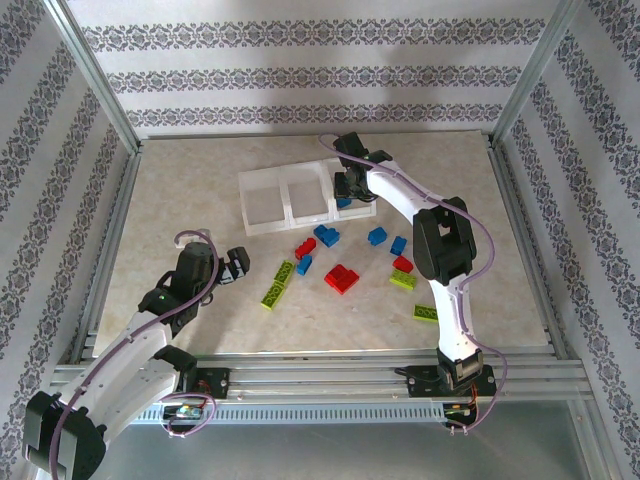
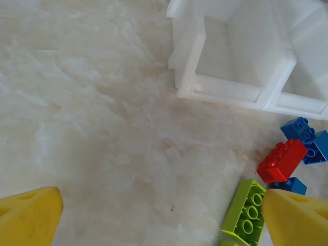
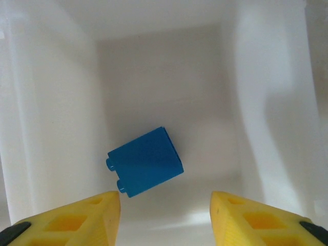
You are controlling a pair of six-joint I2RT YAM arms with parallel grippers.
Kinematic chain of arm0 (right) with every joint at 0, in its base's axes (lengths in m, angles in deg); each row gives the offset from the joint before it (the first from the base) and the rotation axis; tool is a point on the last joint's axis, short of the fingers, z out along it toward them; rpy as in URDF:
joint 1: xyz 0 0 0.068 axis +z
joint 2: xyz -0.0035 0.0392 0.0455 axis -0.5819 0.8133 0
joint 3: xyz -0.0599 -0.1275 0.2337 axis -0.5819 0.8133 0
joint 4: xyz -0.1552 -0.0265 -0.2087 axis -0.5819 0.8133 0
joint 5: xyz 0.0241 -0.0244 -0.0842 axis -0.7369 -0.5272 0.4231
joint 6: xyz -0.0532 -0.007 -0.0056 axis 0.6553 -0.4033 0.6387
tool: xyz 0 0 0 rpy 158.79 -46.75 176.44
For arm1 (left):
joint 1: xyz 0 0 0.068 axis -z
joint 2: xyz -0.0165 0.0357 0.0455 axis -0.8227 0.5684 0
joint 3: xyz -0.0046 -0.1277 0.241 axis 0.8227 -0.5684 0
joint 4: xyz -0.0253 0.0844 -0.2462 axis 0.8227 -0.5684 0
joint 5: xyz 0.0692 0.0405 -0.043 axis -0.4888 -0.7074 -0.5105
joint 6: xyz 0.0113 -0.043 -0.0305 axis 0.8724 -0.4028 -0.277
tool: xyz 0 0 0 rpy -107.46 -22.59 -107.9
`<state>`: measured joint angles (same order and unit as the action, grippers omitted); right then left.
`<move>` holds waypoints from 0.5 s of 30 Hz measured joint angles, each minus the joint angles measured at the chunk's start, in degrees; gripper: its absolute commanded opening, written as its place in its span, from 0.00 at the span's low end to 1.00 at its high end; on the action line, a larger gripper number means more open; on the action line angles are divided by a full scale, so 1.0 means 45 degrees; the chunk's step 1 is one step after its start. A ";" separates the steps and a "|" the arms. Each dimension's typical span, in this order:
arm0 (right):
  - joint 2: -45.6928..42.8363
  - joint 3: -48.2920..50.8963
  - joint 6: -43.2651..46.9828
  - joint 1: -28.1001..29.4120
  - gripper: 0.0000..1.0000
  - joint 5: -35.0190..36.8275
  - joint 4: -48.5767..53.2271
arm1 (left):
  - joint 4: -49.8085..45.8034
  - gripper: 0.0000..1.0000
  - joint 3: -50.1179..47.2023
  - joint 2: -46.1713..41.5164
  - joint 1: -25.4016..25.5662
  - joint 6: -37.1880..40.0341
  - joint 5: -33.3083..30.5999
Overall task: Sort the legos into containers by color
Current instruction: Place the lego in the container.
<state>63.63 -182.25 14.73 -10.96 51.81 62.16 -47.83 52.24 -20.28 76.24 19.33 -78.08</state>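
Now one blue brick sits tilted inside the end bin of the tray, just beyond the right gripper, whose yellow fingers stand partly apart, touching nothing and holding nothing, with white bin walls close on either side of them. Outside the tray the loose legos count five blue, at least four red and at least three lime. The left gripper stands fully spread and empty over bare table, with open room ahead up to the tray's corner and a lime brick just beside its right finger.
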 measured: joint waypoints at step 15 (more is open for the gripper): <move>-0.1962 0.1122 -0.0364 0.0005 0.73 -0.0005 -0.0029 | -0.1195 1.00 0.0797 0.1180 0.0520 0.1530 0.1593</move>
<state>54.80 -177.20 13.09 -10.94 51.79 62.03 -53.20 55.82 -14.97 78.58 26.21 -70.91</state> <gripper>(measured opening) 0.669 0.997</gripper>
